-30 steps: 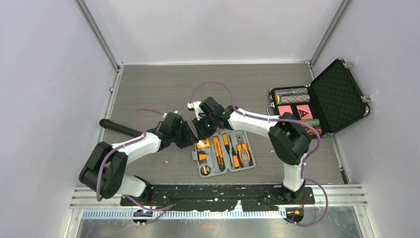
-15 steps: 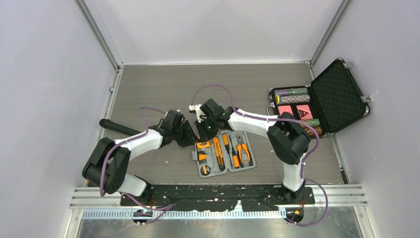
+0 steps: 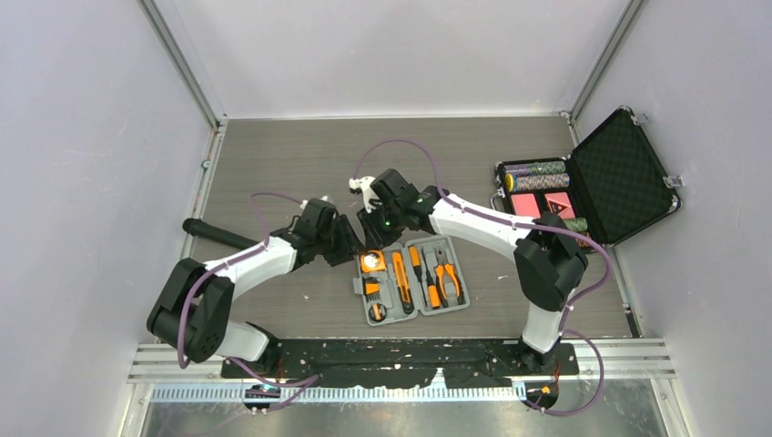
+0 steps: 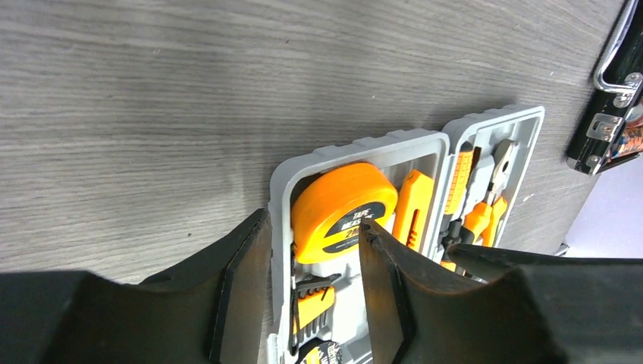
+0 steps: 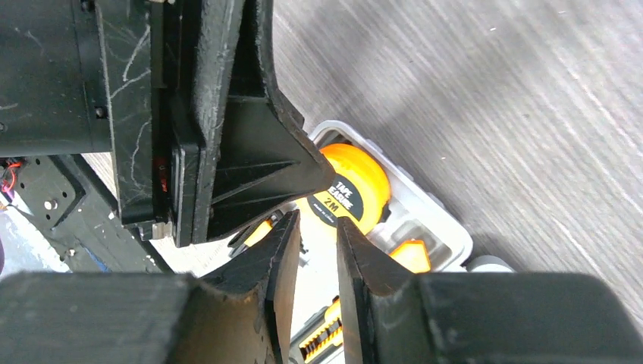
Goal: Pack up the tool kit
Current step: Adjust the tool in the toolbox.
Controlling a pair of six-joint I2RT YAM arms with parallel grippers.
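I see left gripper (image 4: 312, 224) jaws released, straddling the tool kit case (image 4: 394, 142) corner rim, with the tape measure (image 4: 341, 206) seated between them. The right gripper (image 5: 317, 221) is barely parted and grips nothing, just beside left's finger (image 5: 250, 152). Bare table (image 4: 136, 98) lies outside the left jaw.

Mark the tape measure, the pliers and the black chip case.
tape measure (image 4: 341, 208): left wrist view, on its orange face.
pliers (image 3: 448, 280): top view, on the orange handles.
black chip case (image 3: 624, 173): top view, on the open lid's foam lining.
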